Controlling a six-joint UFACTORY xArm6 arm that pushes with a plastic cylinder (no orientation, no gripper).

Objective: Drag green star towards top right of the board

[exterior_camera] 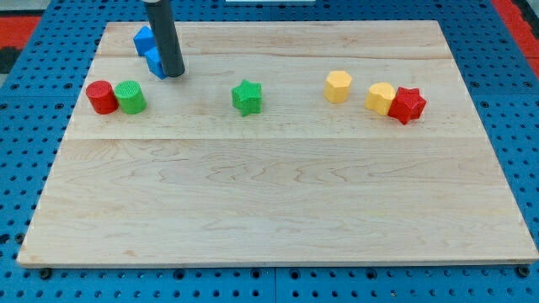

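Wooden and pale, the worktop (278, 202) fills most of the view, made of planks running left to right, and it sits on a blue pegboard surface (25, 151). Near the view's top left my tip (174, 76) rests on the wood, the dark rod rising straight out of the top edge of the view. There is no claw on this arm, so nothing is gripped; the rod only touches what it pushes. Just behind and to the left of my tip lie two blue blocks (148, 49), one partly hidden by the rod, its shape hard to make out. The green star (247, 97) sits a little left of the board's middle, in the upper half, well apart from my tip and to its lower right. At the view's left, the red cylinder (101, 97) and the green cylinder (130, 97) stand touching side by side. Toward the right, a yellow hexagonal block (338, 87) stands alone, and further right a second yellow block (380, 98) touches the red star (408, 104)
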